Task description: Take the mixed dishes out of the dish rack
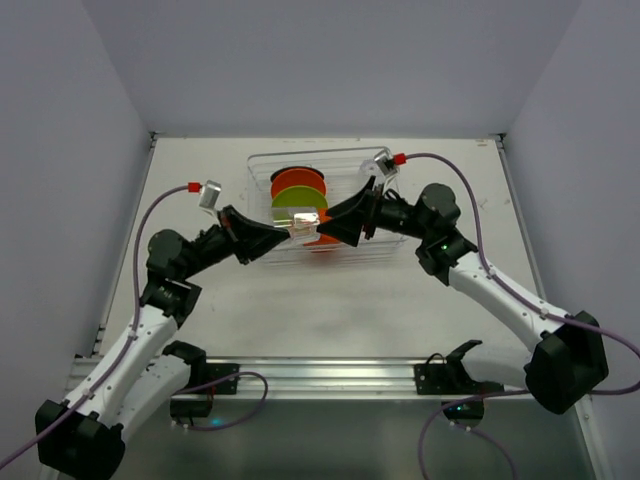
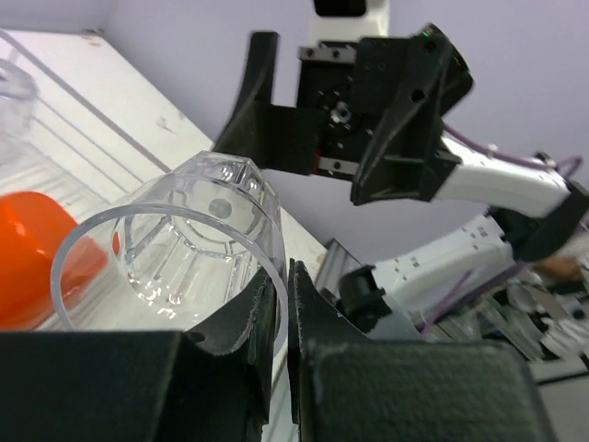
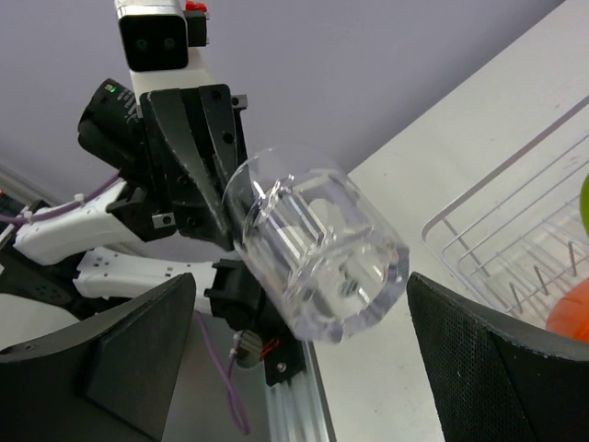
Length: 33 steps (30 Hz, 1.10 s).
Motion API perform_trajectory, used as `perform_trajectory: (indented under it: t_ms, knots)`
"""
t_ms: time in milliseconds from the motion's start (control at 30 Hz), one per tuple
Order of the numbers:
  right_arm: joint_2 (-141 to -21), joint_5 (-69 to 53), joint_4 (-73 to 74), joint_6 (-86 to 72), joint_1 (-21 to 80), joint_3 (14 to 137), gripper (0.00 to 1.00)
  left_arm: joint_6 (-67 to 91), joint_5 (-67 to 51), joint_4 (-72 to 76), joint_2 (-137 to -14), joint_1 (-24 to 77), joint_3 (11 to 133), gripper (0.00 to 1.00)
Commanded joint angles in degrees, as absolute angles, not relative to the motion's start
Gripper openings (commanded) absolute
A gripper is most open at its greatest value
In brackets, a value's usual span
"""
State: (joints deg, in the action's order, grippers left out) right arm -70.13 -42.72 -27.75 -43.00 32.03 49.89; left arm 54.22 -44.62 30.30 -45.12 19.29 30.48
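A clear glass cup (image 1: 305, 222) hangs on its side above the front of the dish rack (image 1: 262, 165), between both arms. My left gripper (image 2: 287, 276) is shut on the glass cup (image 2: 198, 239), one finger inside the rim and one outside. My right gripper (image 3: 302, 281) is open wide, its fingers standing apart on either side of the glass cup (image 3: 317, 249) at its base end without touching it. In the rack an orange plate (image 1: 298, 182) and a lime green plate (image 1: 297, 198) stand upright. An orange cup (image 2: 37, 249) lies below the glass.
The rack's wire wall (image 3: 497, 239) is at the right of the right wrist view, over the white table (image 1: 200, 300). An aluminium rail (image 1: 330, 372) runs along the near table edge between the arm bases. Grey walls close in the sides and back.
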Motion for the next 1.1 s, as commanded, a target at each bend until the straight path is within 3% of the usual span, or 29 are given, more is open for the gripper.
perform_trajectory:
  t_ms: [0,133,200,333,533,900,1067]
  knots:
    - [-66.8,-40.0,-26.1,-40.6,30.2,50.8,0.99,45.0,-34.7,16.4,-41.8,19.2,38.4,0.00]
    - [-65.5,-40.2,-23.3,-40.2,28.1,50.7,0.99,43.2,-14.3,1.5,-37.0,19.2,41.4,0.00]
    - [-65.3,-40.1,-22.3,-39.9,27.1,50.9,0.99,41.0,-9.9,-1.3,-36.3,19.1,43.8,0.00]
    - [-65.2,-40.7,-21.2,-39.8,25.6,51.1,0.99,36.5,3.6,-18.7,-43.0,19.1,53.9,0.00]
    - [-65.8,-42.3,-21.3,-40.3,25.0,51.9,0.99,32.0,20.5,-29.8,-50.8,17.8,65.5,0.00]
    - [-67.5,-41.5,-13.3,-37.1,24.7,56.9,0.99,25.1,16.5,-37.0,-70.5,5.4,77.3,0.00]
    - [-68.1,-42.7,-12.3,-37.0,24.6,58.3,0.99,24.3,7.0,-38.1,-80.8,0.0,79.1,0.00]
